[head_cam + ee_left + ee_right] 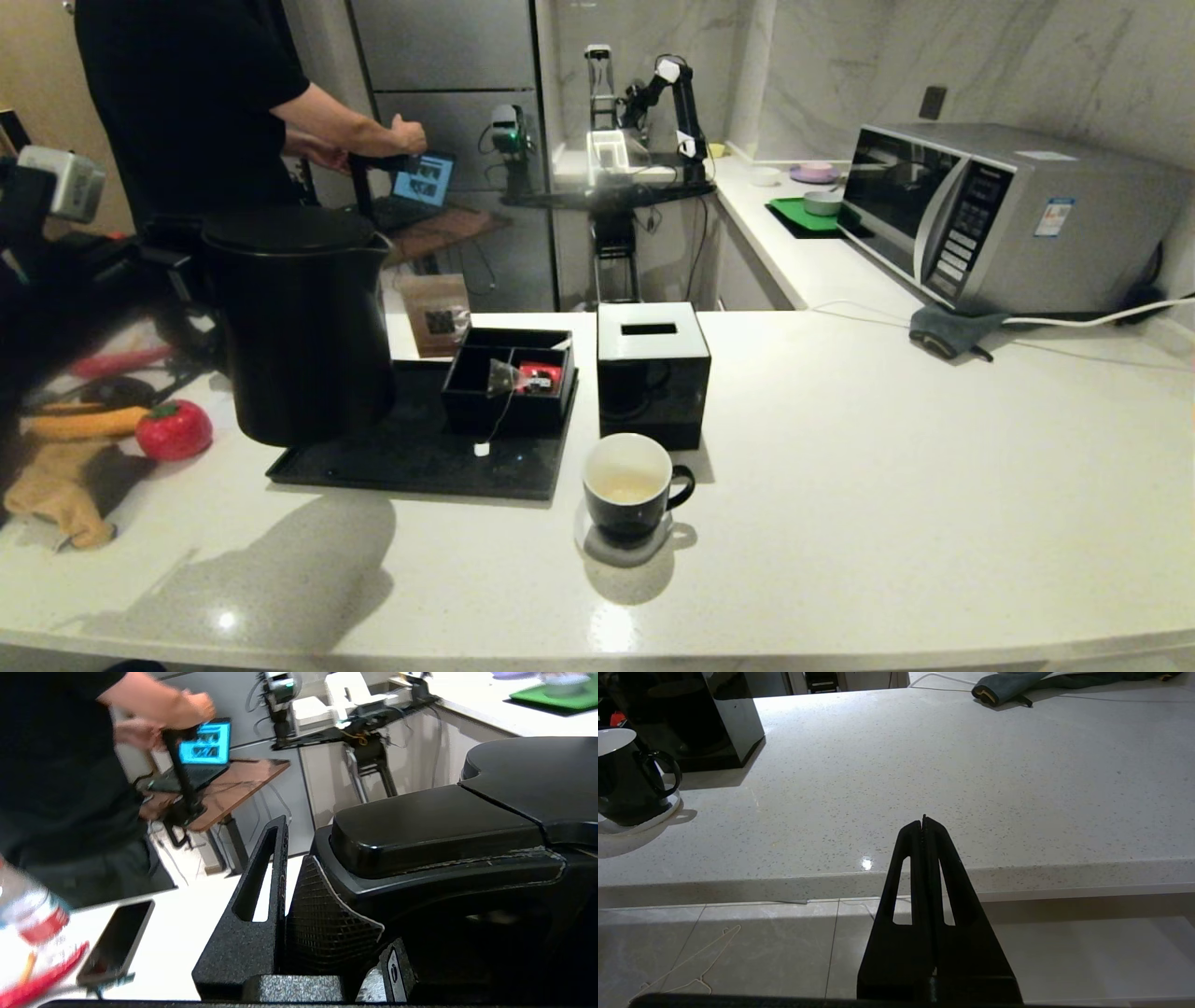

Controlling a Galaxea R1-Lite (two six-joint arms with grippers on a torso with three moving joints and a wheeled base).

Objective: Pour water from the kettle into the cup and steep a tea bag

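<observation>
Kettle (301, 327) is held in the air above tray (411, 462), far left of surface. My left gripper (299, 877) has jaws clamped on its handle. Judged heavy, rigid; keep grip high on handle. Cup (627, 485) sits just right of tray, w/ open room beyond. Right gripper (924, 826) parked below surface edge, jaws together.

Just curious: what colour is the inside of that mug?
White inside, glossy black outside. The cup shows it best in the head view, looking down into it.
</observation>
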